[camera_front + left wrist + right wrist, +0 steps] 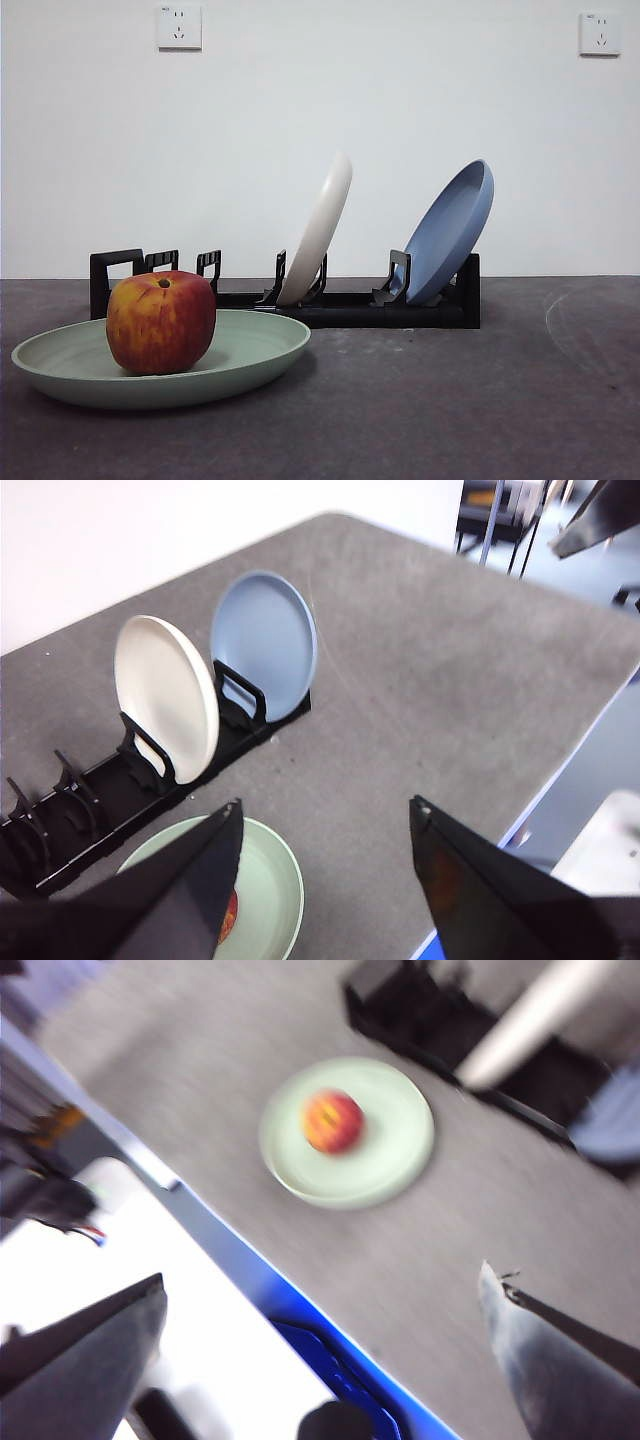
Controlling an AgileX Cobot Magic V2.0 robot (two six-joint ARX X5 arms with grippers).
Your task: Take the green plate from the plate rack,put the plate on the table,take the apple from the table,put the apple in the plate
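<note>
The green plate [250,350] lies flat on the table [450,400] in front of the plate rack [340,305]. The apple [161,322] sits in the plate, near its middle. The right wrist view, blurred, shows the apple [332,1121] in the plate [395,1150] from high up. The left wrist view shows part of the plate [270,880] and a sliver of the apple [229,917] behind a jaw. My left gripper [325,880] is open, high above the table. My right gripper [320,1360] is open, high over the table's edge.
A cream-white plate [320,228] and a blue plate [452,230] lean in the rack's slots. The rack's squared loop handle [112,270] stands behind the apple. The table's blue-trimmed edge [230,1250] shows in the right wrist view.
</note>
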